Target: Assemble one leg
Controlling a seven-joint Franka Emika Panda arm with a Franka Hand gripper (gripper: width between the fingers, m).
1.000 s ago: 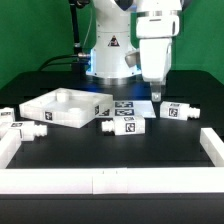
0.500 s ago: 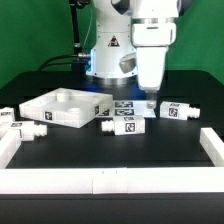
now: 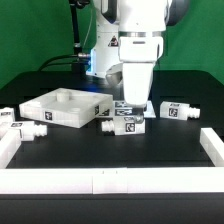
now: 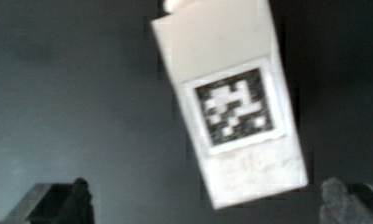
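Since a second ago the gripper [image 3: 134, 99] has swung toward the exterior view's left and come lower, from above the leg nearer the right edge [image 3: 172, 109] to a spot over the middle of the table [image 3: 60, 150]. It now hangs just above the leg [image 3: 125, 124], which lies flat on its side about midway between the table's side edges, tag facing the front edge.

In the wrist view the two fingertips [image 4: 58, 205] stand wide apart, so the jaws are spread and hold nothing. A long white piece with a square tag [image 4: 236, 100] lies ahead of them, clear of both pads. It is probably this same leg, though the picture is too blurred to be sure.

The marker board [image 3: 112, 104] lies just behind the leg, partly hidden by the hand. The white square panel [image 3: 62, 108] sits toward the left edge, with two more legs [image 3: 28, 127] beside it near that edge.
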